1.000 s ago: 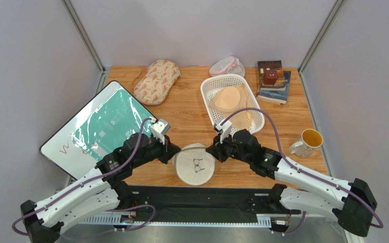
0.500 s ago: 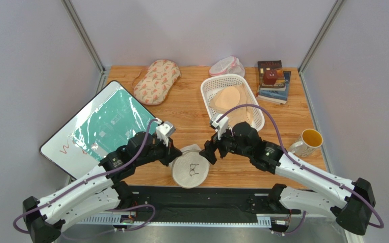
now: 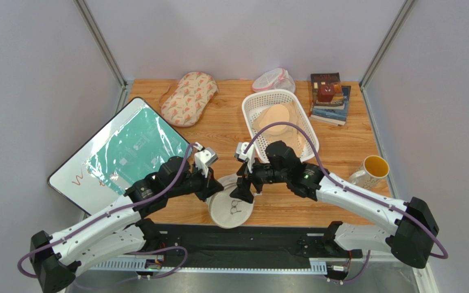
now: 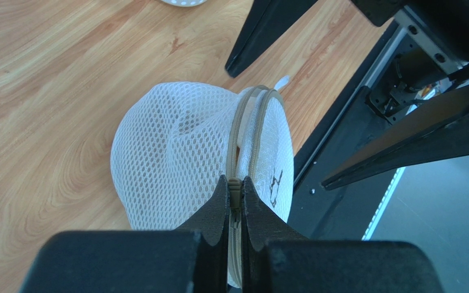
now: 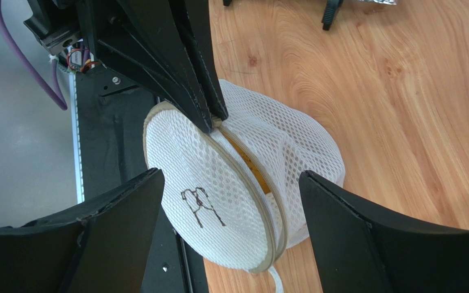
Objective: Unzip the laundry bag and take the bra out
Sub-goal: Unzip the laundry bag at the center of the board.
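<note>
The laundry bag [image 3: 231, 209], round white mesh with a black bra icon, stands tipped on edge at the table's near edge. Its tan zip [image 5: 261, 201] gapes partly open. A sliver of the mustard bra [image 5: 250, 165] shows through the gap. My left gripper [image 4: 235, 181] is shut on the tan zipper pull [image 4: 235, 188] at the bag's rim; in the top view the left gripper [image 3: 210, 187] sits at the bag's left. My right gripper [image 5: 231, 177] is open, one finger on each side of the bag [image 5: 201, 183] without touching it. From above, the right gripper [image 3: 242, 193] hangs over the bag's right side.
A white basket [image 3: 250, 105] holding a peach bra [image 3: 273, 119] stands behind the arms. An oval patterned bag [image 3: 189, 97], a small pink-trimmed mesh bag [image 3: 273, 79], books [image 3: 328, 101], a mug [image 3: 371, 171] and a whiteboard [image 3: 121, 152] ring the table. A black rail [image 3: 243, 239] borders the near edge.
My right gripper has opened and swung left to straddle the bag. The bag has slid slightly left. The left gripper stays shut and has edged right.
</note>
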Robot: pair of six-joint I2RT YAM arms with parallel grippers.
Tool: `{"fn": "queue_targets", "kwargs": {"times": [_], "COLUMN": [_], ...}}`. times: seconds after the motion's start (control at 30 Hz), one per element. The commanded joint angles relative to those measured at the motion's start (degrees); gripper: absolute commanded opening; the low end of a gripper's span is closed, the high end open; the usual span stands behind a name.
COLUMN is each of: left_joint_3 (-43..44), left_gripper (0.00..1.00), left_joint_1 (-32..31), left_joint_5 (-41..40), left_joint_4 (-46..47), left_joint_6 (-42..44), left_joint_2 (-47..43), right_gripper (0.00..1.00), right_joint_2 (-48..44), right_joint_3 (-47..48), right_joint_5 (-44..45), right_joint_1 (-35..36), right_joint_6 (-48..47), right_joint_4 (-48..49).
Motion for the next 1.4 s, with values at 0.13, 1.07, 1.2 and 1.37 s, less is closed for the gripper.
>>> {"fn": "queue_targets", "kwargs": {"times": [0.13, 1.07, 1.2, 1.37], "left_joint_3": [2.99, 1.06, 0.44, -0.26], "left_gripper": [0.00, 0.00, 0.00, 0.00], "left_joint_1": [0.10, 0.01, 0.10, 0.01], "left_joint_5": [6.11, -9.52, -11.37, -14.54], "left_joint_4": [2.24, -0.04, -0.57, -1.53], "left_joint_6": [2.72, 2.46, 2.37, 1.85], "left_joint_2": [0.34, -4.76, -5.38, -6.26], "right_gripper": [0.86, 0.00, 0.00, 0.00], "right_joint_2": [3.77, 1.93, 0.08, -1.85], "right_joint_3": [-1.01, -4.70, -6.20, -8.13], "right_joint_5": [-3.93, 9.68, 16.36, 21.98], "right_joint_1": [0.03, -0.06, -0.15, -0.24], "right_joint_6": [-2.69, 3.11, 6.44, 9.34], "right_joint_4": [7.28, 4.48, 4.13, 3.69]}}
